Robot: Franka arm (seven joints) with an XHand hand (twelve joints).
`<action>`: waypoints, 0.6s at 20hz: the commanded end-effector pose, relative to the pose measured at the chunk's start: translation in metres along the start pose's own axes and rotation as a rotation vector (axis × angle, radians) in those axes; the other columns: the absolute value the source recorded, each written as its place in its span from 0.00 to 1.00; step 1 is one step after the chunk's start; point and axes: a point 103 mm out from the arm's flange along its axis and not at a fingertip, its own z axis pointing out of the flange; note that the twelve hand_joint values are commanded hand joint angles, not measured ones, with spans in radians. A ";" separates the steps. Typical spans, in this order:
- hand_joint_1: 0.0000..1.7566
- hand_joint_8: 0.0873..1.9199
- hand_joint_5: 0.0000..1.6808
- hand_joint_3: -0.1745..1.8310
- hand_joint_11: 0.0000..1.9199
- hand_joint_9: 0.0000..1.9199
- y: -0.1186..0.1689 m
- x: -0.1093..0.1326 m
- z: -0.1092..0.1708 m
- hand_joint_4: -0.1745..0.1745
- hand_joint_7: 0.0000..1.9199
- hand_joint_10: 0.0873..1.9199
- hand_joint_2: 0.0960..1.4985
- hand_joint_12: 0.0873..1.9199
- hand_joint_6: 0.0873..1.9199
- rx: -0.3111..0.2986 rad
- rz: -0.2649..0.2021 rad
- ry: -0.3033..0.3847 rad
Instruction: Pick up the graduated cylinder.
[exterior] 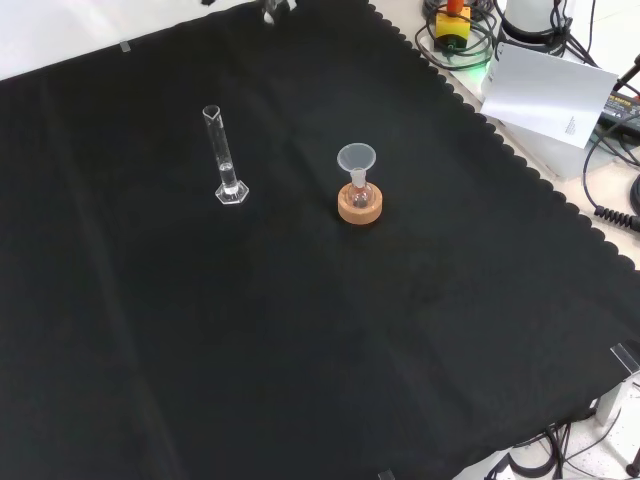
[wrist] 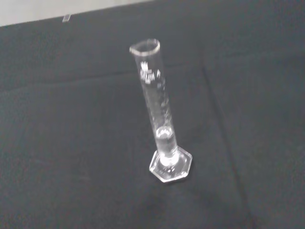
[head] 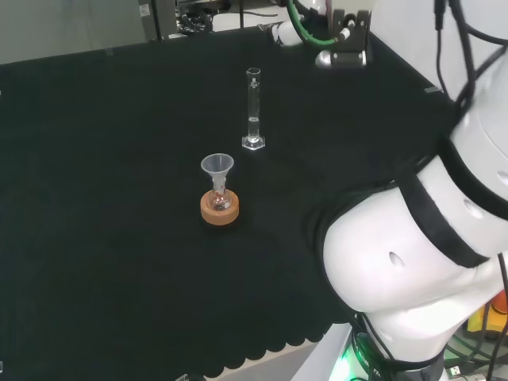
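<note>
The cylinder (head: 253, 109) stands upright on the bench (head: 95, 198), behind the flask (head: 220, 196) in the head view. I cannot tell the fingers' state. Being tall and narrow-footed, it would probably topple under a glancing touch.

You have a cork ring stand (head: 220, 210) on the black cloth (head: 103, 198) of the desk, and a small round flask (head: 220, 198) sits upright in it. A clear funnel (head: 217, 167) rests in the flask's neck, mouth up. In the front view the cork ring stand (exterior: 360, 204) lies near the cloth's middle, with the funnel (exterior: 356, 159) above it. The cloth's scalloped edge (exterior: 520, 160) runs along that view's right, and a white sheet of paper (exterior: 548, 92) lies beyond it.
</note>
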 end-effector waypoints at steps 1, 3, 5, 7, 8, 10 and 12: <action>0.29 0.23 0.10 0.25 0.03 0.13 0.042 -0.040 0.054 0.42 0.02 0.30 0.64 0.71 0.00 -0.015 -0.077 0.147; 0.30 0.23 0.11 0.25 0.03 0.13 0.049 -0.041 0.066 0.42 0.02 0.30 0.63 0.71 0.00 -0.018 -0.099 0.158; 0.30 0.23 0.12 0.25 0.03 0.13 0.056 -0.042 0.077 0.42 0.02 0.30 0.62 0.71 0.00 -0.013 -0.116 0.181; 0.31 0.24 0.12 0.26 0.03 0.14 0.062 -0.037 0.088 0.42 0.03 0.30 0.62 0.71 0.00 -0.016 -0.133 0.194; 0.31 0.24 0.13 0.26 0.03 0.14 0.066 -0.036 0.093 0.42 0.03 0.30 0.62 0.71 0.00 -0.018 -0.141 0.197; 0.31 0.24 0.13 0.26 0.03 0.14 0.074 -0.035 0.101 0.43 0.04 0.30 0.62 0.71 0.00 -0.021 -0.156 0.224; 0.32 0.25 0.14 0.26 0.03 0.15 0.081 -0.033 0.108 0.43 0.04 0.30 0.61 0.71 0.00 -0.019 -0.173 0.233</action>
